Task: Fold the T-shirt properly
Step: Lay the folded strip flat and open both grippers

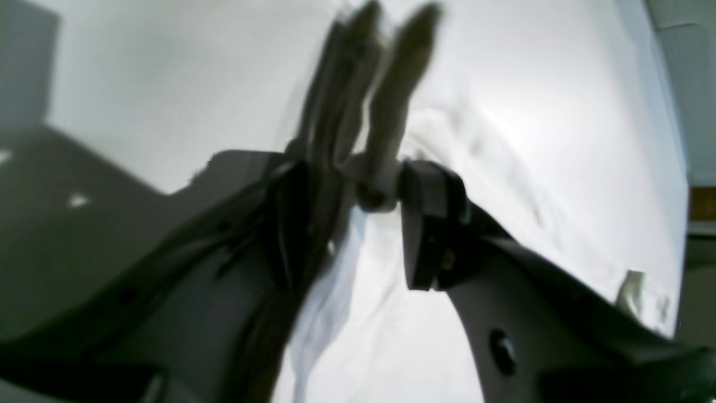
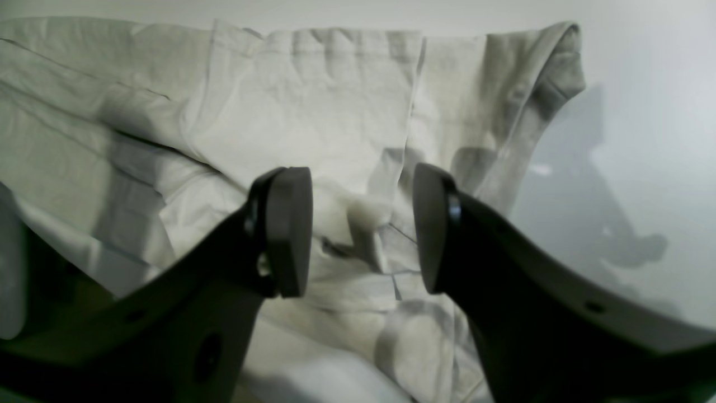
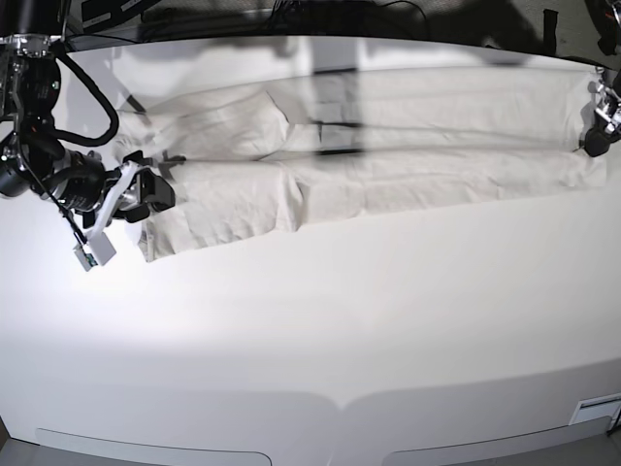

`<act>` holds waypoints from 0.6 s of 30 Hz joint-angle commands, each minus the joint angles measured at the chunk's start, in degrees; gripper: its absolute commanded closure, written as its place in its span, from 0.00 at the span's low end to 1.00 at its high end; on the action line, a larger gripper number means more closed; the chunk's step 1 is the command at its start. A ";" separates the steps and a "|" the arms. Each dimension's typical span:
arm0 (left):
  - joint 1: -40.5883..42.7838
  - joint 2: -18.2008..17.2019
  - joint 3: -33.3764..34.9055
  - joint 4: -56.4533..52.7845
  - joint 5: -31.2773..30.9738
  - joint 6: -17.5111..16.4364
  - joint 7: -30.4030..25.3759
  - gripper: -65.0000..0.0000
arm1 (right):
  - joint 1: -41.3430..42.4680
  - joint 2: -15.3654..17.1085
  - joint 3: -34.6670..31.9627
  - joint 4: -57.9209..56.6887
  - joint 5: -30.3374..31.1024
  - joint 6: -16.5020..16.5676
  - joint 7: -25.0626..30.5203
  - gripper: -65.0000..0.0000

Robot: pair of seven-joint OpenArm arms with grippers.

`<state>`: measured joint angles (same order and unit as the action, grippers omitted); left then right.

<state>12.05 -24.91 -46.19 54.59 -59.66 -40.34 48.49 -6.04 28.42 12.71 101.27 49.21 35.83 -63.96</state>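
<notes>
The pale beige T-shirt (image 3: 388,184) lies stretched in a long wrinkled band across the far part of the white table. My left gripper (image 3: 594,144) is at its right end in the base view. In the left wrist view it (image 1: 380,190) is part open around a strip of the fabric (image 1: 391,101), which looks blurred. My right gripper (image 3: 160,194) is at the shirt's left end. In the right wrist view it (image 2: 361,235) is open, its pads apart well above folded layers of the shirt (image 2: 313,112) with a stitched hem.
The bare white tabletop (image 3: 310,330) fills the near half of the base view. A small white tag (image 3: 92,250) hangs from the right arm. Dark equipment and cables (image 3: 243,15) stand beyond the table's far edge. The table's right edge (image 1: 679,168) is close to the left gripper.
</notes>
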 commanded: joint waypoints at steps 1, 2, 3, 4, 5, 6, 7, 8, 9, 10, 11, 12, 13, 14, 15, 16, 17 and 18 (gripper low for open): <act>-0.57 -0.61 -0.15 0.35 0.20 0.34 1.79 0.59 | 0.66 0.94 0.42 0.98 0.74 0.42 0.94 0.55; -1.03 -0.31 -0.15 0.35 0.22 0.34 2.75 0.59 | 0.66 0.96 0.42 0.98 0.74 0.42 0.94 0.55; -1.40 0.04 -0.15 0.35 0.22 0.34 3.45 0.60 | 0.66 0.96 0.42 0.98 0.74 0.42 0.94 0.55; -1.66 0.35 -0.15 0.35 0.24 0.34 4.09 0.61 | 0.66 0.96 0.42 0.98 0.74 0.42 0.92 0.55; -1.79 0.61 -0.15 0.35 0.22 0.34 4.46 0.63 | 0.66 0.96 0.42 0.98 0.76 0.42 0.92 0.55; -1.79 0.66 -0.15 0.35 0.22 0.34 4.42 0.67 | 0.66 0.96 0.42 0.98 0.74 0.42 0.92 0.55; -1.77 0.70 -0.15 0.35 0.26 0.34 4.42 0.73 | 0.66 0.96 0.42 0.98 0.74 0.42 0.92 0.55; -1.75 0.61 -0.15 0.35 0.59 0.34 4.39 0.82 | 0.66 0.96 0.42 0.98 0.74 0.42 0.92 0.55; -1.75 0.52 -0.15 0.35 1.64 0.34 3.98 0.92 | 0.66 0.96 0.42 0.98 0.74 0.42 0.94 0.55; -1.75 0.26 -0.15 0.35 2.51 0.34 2.99 1.00 | 0.66 0.96 0.42 0.98 0.74 0.42 0.94 0.55; -1.68 0.00 -0.17 0.35 2.84 0.34 1.49 1.00 | 0.66 0.94 0.42 0.98 0.76 0.42 0.94 0.55; -1.60 -0.37 -0.17 0.35 2.71 0.34 -0.26 1.00 | 0.66 0.94 0.42 0.98 0.92 0.42 0.94 0.55; -1.57 -0.76 -0.17 0.35 2.58 0.34 -1.62 1.00 | 0.63 0.94 0.42 0.98 1.64 0.42 0.92 0.55; -1.60 -1.22 -0.17 0.35 2.58 0.34 -2.54 1.00 | 0.61 0.94 0.42 0.98 2.80 0.44 0.90 0.55; -1.62 -1.84 -0.17 0.35 2.60 0.34 -3.10 1.00 | 0.61 0.94 0.42 0.98 4.33 0.48 0.90 0.55; -1.62 -2.51 -0.17 0.37 2.60 0.34 -3.39 1.00 | 0.61 0.94 0.42 0.98 5.95 0.79 0.92 0.55; -1.62 -3.21 -0.17 0.37 2.62 0.34 -3.39 1.00 | 0.61 0.94 0.42 1.01 7.43 1.42 1.11 0.55; -1.62 -4.00 -0.17 0.37 2.64 0.34 -3.39 1.00 | 0.61 0.92 0.39 1.01 8.85 1.95 1.73 0.55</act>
<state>10.66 -27.20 -46.04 54.22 -55.88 -39.57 46.50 -6.04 28.42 12.71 101.27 56.82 37.43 -63.37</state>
